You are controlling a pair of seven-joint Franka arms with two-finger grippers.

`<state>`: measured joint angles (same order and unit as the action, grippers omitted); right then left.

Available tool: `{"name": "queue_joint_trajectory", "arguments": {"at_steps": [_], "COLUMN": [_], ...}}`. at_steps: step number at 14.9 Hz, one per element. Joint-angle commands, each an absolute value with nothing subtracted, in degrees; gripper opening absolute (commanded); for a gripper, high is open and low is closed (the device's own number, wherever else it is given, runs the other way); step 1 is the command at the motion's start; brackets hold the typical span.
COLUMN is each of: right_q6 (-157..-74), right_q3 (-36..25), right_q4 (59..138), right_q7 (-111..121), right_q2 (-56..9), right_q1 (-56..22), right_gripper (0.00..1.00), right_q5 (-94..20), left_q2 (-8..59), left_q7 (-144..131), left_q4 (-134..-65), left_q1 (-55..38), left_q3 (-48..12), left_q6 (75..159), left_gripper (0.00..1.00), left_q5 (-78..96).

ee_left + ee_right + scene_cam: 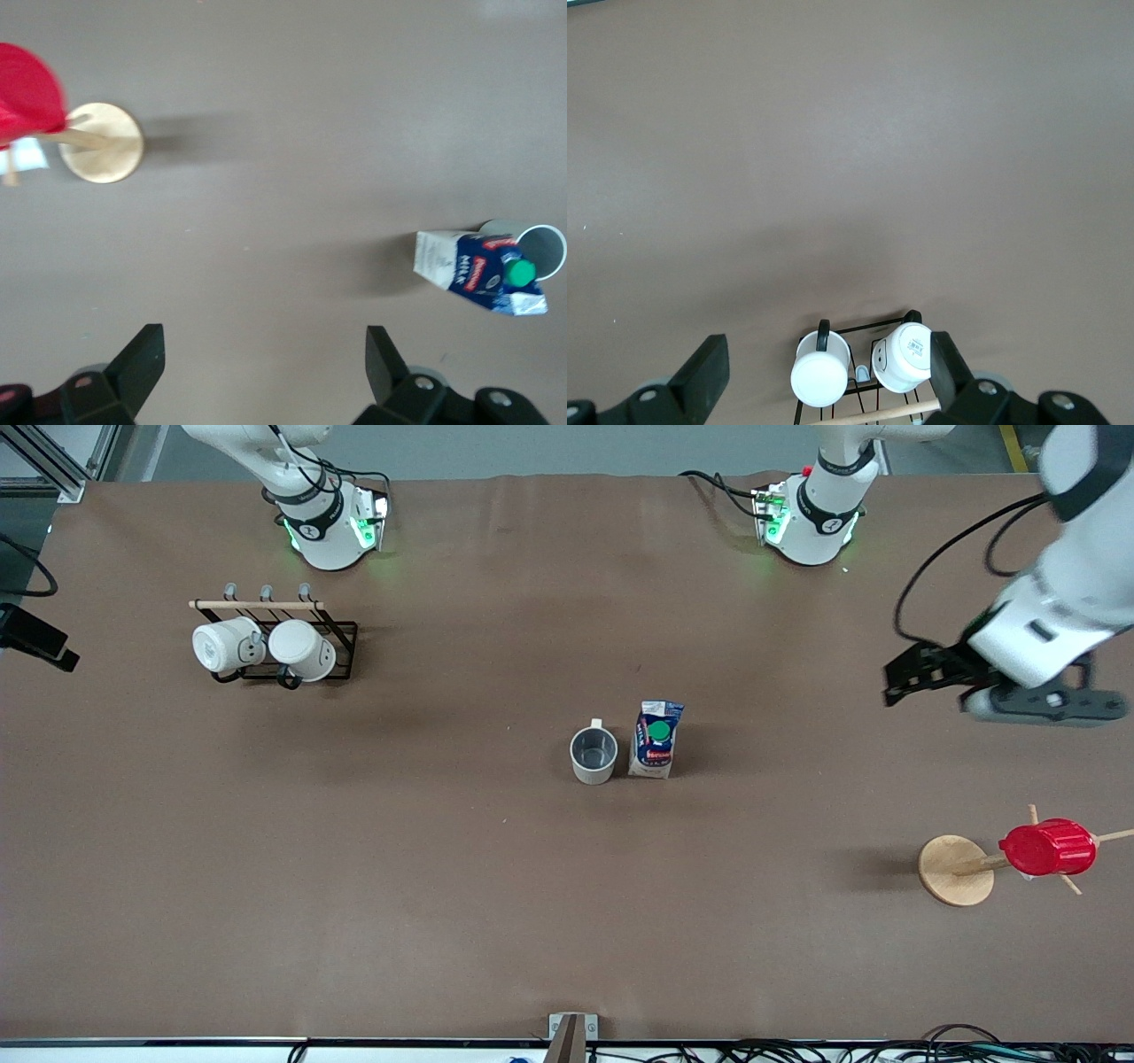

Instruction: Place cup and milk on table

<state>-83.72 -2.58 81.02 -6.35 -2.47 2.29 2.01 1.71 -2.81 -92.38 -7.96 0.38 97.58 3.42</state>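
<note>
The cup [594,755], off-white with a dark grey inside, stands upright on the brown table [443,886] near its middle. The milk [656,737], a blue-and-white carton with a green cap, stands right beside it toward the left arm's end. Both also show in the left wrist view, the milk [478,270] in front of the cup [542,250]. My left gripper [895,682] is open and empty, up in the air over bare table toward the left arm's end; it also shows in the left wrist view [263,341]. My right gripper [826,345] is open and empty, high over the mug rack.
A black wire rack [341,646] with two white mugs [221,645] [303,649] stands near the right arm's base. A red ribbed cup [1047,848] hangs on a wooden peg stand [952,872] at the left arm's end, nearer the front camera.
</note>
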Motion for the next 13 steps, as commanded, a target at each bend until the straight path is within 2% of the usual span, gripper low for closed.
{"name": "queue_joint_trajectory", "arguments": {"at_steps": [1,4,8,10,13], "right_q6": [-84.2,-84.02,-83.94,-83.94,-84.02], "right_q3": [-3.25,-3.25,-3.25,-3.25,-3.25], "right_q4": [82.09,82.09,82.09,82.09,82.09], "right_q7": [-5.89,-5.89,-5.89,-5.89,-5.71], "right_q2": [-1.67,-1.67,-1.76,-1.76,-1.76], "right_q1": [1.85,1.85,1.93,1.85,2.02], "right_gripper": [1.0,1.0,1.0,1.0,1.0], "right_q5": [0.88,0.88,0.88,0.88,0.88], "left_q2": [-2.8,-4.66,-2.91,-1.15,-1.49], "left_q7": [-1.23,0.34,0.7,0.09,-0.96], "left_q4": [-95.0,-96.59,-94.06,-91.86,-92.46], "left_q1": [-8.44,-8.35,-8.26,-8.26,-7.3], "left_q3": [2.02,3.69,3.87,2.73,0.79], "left_q6": [95.63,95.19,93.08,93.08,92.81], "left_gripper": [1.0,1.0,1.0,1.0,1.0], "left_q5": [3.69,3.69,3.34,2.03,1.14]}}
